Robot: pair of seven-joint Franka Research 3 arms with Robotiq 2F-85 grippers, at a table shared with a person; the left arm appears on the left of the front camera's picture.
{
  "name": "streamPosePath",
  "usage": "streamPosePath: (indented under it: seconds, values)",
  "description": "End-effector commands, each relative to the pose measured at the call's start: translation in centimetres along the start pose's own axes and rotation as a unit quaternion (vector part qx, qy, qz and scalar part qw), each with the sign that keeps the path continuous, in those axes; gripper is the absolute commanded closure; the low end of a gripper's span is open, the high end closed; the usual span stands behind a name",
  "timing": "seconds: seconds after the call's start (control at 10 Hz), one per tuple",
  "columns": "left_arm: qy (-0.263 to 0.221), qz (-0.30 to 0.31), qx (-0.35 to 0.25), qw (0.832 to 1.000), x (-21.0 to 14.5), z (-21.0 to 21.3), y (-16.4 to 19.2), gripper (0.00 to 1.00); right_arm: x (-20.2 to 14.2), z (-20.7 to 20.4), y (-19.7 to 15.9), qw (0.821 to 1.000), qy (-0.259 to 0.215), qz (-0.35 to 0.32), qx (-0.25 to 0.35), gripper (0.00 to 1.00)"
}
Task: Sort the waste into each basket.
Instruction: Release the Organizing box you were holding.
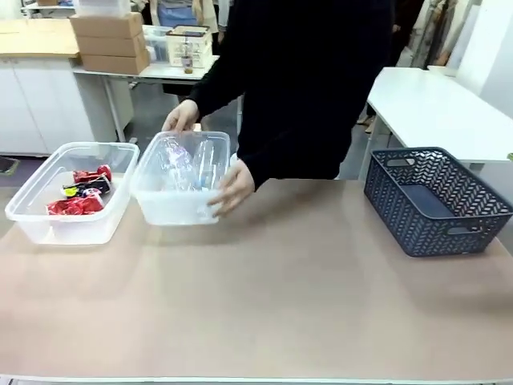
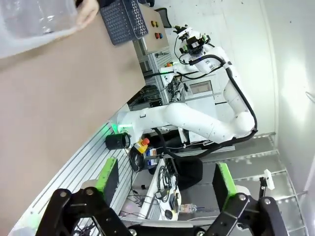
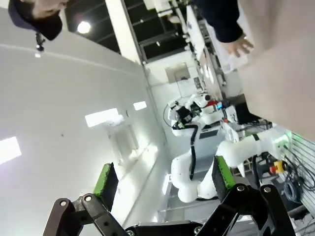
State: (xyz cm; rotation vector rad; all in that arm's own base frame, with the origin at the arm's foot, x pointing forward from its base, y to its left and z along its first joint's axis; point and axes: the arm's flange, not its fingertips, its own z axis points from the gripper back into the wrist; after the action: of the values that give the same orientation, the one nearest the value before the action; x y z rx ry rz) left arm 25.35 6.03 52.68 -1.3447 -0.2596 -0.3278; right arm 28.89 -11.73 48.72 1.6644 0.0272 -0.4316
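Observation:
Two clear baskets stand at the table's left. The left basket holds red and black cans. The other basket holds clear plastic bottles, and a person in a black top grips it with one hand on its near right corner and the other on its far rim. A corner of that basket lies at the top left of the left wrist view. My left gripper is open and empty, off the table's edge. My right gripper is open and empty too, aimed away from the table.
A dark grey lattice basket sits at the table's right side. A broad stretch of bare tan tabletop runs across the front and middle. Cardboard boxes and white tables stand behind the person.

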Motion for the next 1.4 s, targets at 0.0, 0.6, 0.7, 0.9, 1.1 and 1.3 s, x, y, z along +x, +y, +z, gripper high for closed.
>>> streamPosePath:
  seconds: [0.0, 0.6, 0.7, 0.9, 1.1, 1.3]
  values:
    - [0.002, -0.029, 0.008, 1.000, 0.46, -1.23, -2.59, 0.00, -1.75, -1.58, -0.58, 0.996, 0.064, 0.020, -0.052, 0.00]
    - [0.002, -0.029, 0.008, 1.000, 0.46, -1.23, -2.59, 0.00, -1.75, -1.58, -0.58, 0.996, 0.064, 0.020, -0.052, 0.00]
    - [0.002, -0.029, 0.008, 1.000, 0.46, -1.23, -2.59, 0.00, -1.75, -1.58, -0.58, 0.996, 0.064, 0.020, -0.052, 0.00]
    - [0.002, -0.029, 0.008, 1.000, 0.46, -1.23, -2.59, 0.00, -1.75, -1.58, -0.58, 0.996, 0.064, 0.020, -0.052, 0.00]
    - [0.002, -0.029, 0.008, 1.000, 0.46, -1.23, -2.59, 0.00, -1.75, -1.58, -0.58, 0.996, 0.064, 0.020, -0.052, 0.00]
    - [0.002, -0.029, 0.008, 1.000, 0.46, -1.23, -2.59, 0.00, -1.75, -1.58, -0.58, 0.996, 0.064, 0.020, -0.052, 0.00]
